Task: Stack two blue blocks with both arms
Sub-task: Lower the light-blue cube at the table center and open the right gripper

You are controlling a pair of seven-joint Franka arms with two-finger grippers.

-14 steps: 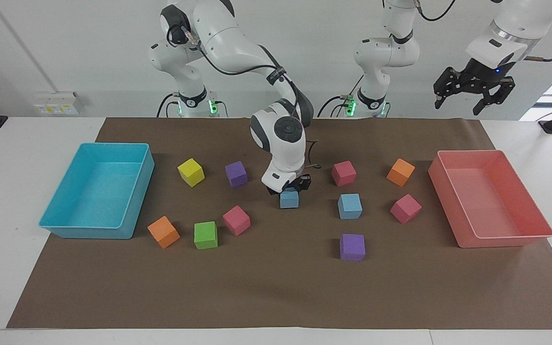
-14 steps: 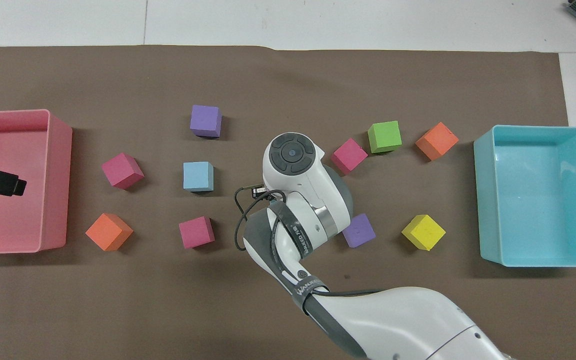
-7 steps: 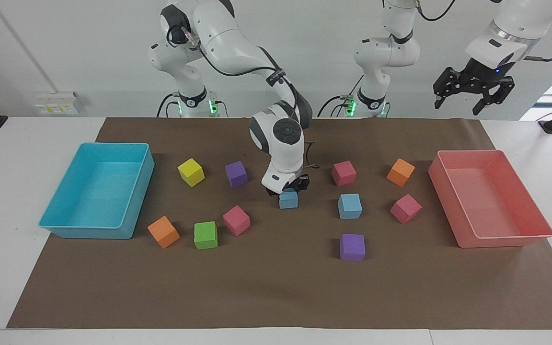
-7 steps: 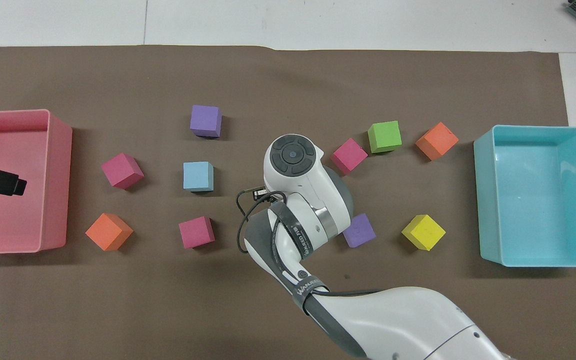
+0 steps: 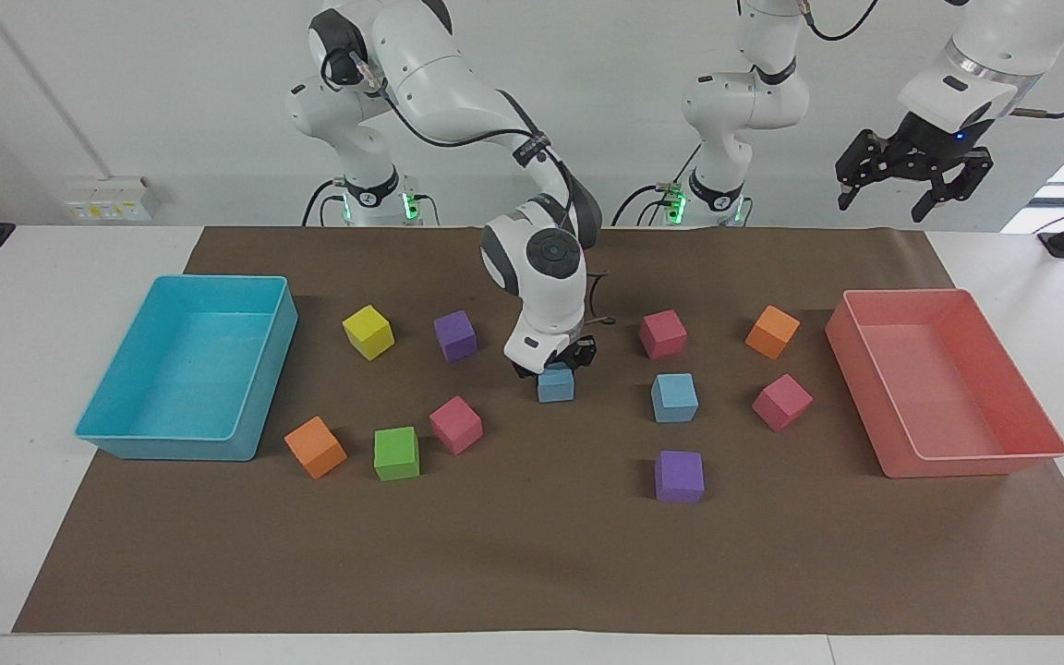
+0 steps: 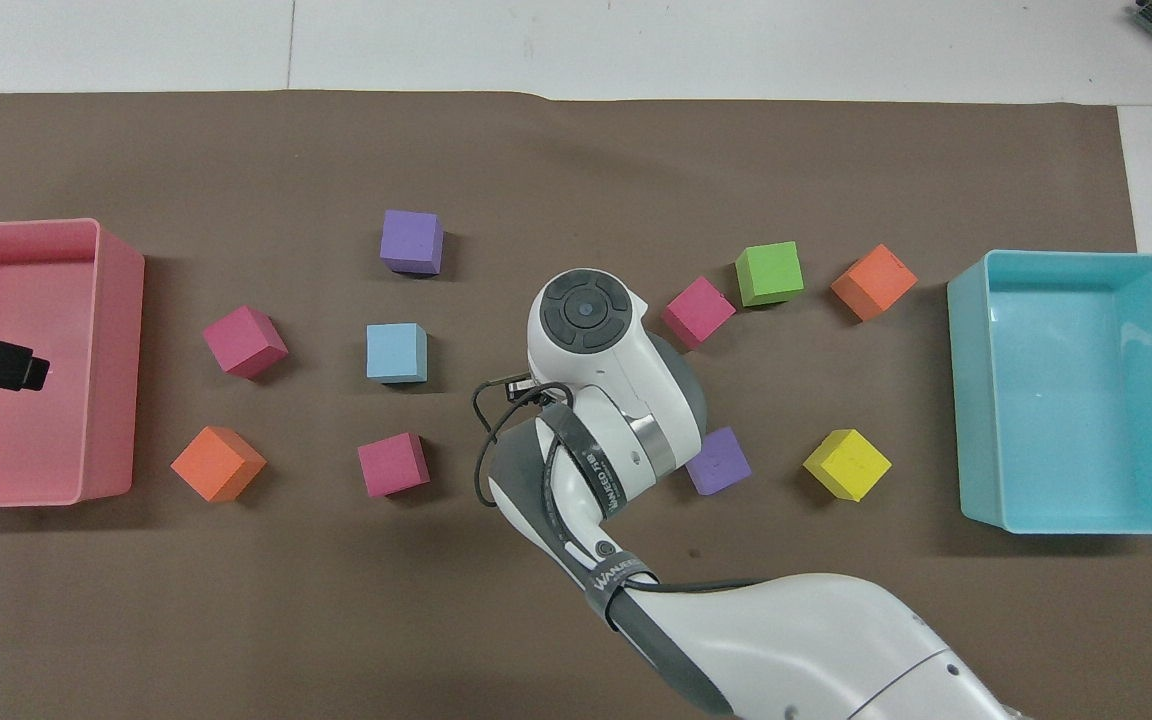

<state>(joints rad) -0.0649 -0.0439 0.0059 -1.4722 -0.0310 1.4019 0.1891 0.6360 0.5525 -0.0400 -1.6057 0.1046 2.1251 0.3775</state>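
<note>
- The right tool (image 5: 557, 362) is clamped on one blue block (image 5: 556, 385), which sits square to the bench (image 5: 532, 554).
- The other blue block (image 5: 674, 398) lies beside it.
- The left tool (image 5: 911, 180) waits raised, fingers spread.

Right gripper (image 5: 555, 362) sits low on 1 blue block (image 5: 556, 384). Bare mat lies between it and the second blue block (image 5: 674, 397), nothing in the way. A purple cube (image 5: 455, 334) and magenta cube (image 5: 455, 424) crowd the side toward the cyan tray (image 5: 259, 388). Left gripper (image 5: 912, 175) hangs high over the pink tray (image 5: 975, 462), unobstructed.

Robotics lab — two bench-mounted arms (image 5: 458, 83) — foam cubes (image 5: 368, 332)
</note>
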